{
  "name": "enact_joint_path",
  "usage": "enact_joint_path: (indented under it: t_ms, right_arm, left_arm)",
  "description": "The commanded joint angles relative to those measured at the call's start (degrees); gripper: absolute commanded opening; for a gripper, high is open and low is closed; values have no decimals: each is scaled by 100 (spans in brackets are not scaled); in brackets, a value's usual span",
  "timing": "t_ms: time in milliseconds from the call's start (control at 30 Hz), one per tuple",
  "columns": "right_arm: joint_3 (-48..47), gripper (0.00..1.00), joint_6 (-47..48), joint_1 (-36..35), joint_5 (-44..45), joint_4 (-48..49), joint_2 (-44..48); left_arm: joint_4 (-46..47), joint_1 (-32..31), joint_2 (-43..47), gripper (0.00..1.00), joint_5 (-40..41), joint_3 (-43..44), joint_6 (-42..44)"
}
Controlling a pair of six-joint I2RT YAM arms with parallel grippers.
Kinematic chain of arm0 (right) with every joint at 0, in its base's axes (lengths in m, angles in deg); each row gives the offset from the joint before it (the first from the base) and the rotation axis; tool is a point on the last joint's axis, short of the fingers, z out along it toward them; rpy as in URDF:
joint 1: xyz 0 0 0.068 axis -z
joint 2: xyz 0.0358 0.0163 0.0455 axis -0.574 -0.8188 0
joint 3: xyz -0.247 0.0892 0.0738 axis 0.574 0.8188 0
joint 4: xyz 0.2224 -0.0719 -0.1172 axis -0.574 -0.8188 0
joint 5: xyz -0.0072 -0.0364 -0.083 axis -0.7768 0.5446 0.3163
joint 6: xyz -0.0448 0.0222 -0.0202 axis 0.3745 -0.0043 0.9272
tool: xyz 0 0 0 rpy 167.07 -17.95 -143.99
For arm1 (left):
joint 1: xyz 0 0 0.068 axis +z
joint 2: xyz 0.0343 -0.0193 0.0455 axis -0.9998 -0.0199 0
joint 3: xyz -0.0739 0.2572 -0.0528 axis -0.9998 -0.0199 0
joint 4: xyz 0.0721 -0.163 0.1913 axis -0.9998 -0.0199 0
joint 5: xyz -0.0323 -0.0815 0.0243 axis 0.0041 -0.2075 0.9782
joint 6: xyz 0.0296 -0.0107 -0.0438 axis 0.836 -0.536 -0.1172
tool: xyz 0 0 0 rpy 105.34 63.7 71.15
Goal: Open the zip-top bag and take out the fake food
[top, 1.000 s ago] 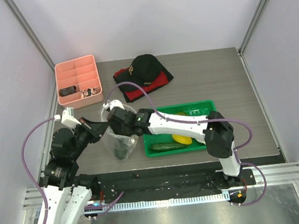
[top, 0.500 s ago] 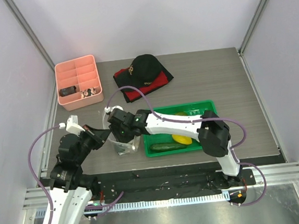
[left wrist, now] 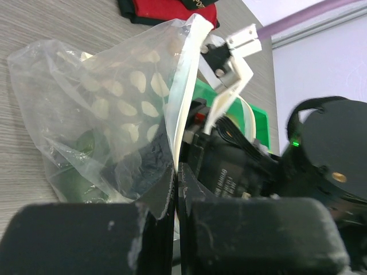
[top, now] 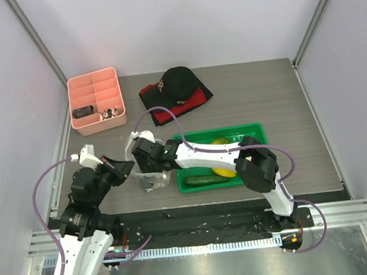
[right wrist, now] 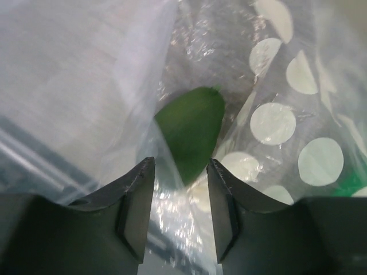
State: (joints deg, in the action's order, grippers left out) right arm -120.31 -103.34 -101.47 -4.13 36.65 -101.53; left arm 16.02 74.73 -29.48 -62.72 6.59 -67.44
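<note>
Clear plastic zip-top bag (top: 153, 181) on tabletop (top: 283, 103), at 9 o'clock of green tray (top: 247, 130). I see left end effector (left wrist: 176, 172) pressed together on its white rim. Right end effector (right wrist: 179, 166) spread inside the mouth, green fake food (right wrist: 192, 126) at its 12 o'clock.

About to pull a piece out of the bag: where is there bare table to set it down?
Bare table lies right of the green tray, out to the table edge, and behind it, right of the cap. Crowded: the near left, where the left gripper and right gripper meet at the zip-top bag.
</note>
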Motion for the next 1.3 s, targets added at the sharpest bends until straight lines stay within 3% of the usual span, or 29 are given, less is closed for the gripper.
enact_joint_path:
  t_ms: [0,100,200,233,433,733,867,900,967,1000,1100,1267]
  right_arm:
    - [10,45,-321,-19,335,555,-105]
    - [-60,46,-348,-19,81,583,-219]
    - [45,55,-392,-54,-165,644,-220]
    - [80,62,-392,-71,-227,653,-219]
    - [423,75,-427,-194,-227,679,-307]
    - [423,76,-479,-194,-315,1057,-817]
    - [511,63,-436,-194,-53,1057,-800]
    - [546,52,-392,-186,122,1049,-765]
    - [608,43,-234,-194,290,1005,-546]
    - [608,29,-129,-194,369,996,-458]
    - [345,10,249,-221,887,672,-159]
    - [142,3,812,-247,1556,477,315]
  left_arm:
    - [-108,16,150,0,52,217,73]
    - [-178,16,229,0,52,235,81]
    - [-213,7,264,0,43,209,81]
    - [-196,16,264,0,17,217,90]
    - [-196,16,282,0,8,156,108]
    - [-248,16,343,0,-53,147,55]
    - [-363,7,413,0,26,130,73]
    - [-380,16,448,0,35,129,73]
    - [-389,7,466,0,44,94,64]
    - [-398,7,484,0,78,86,64]
    - [-407,7,493,0,122,103,46]
    - [-468,16,475,0,324,217,46]
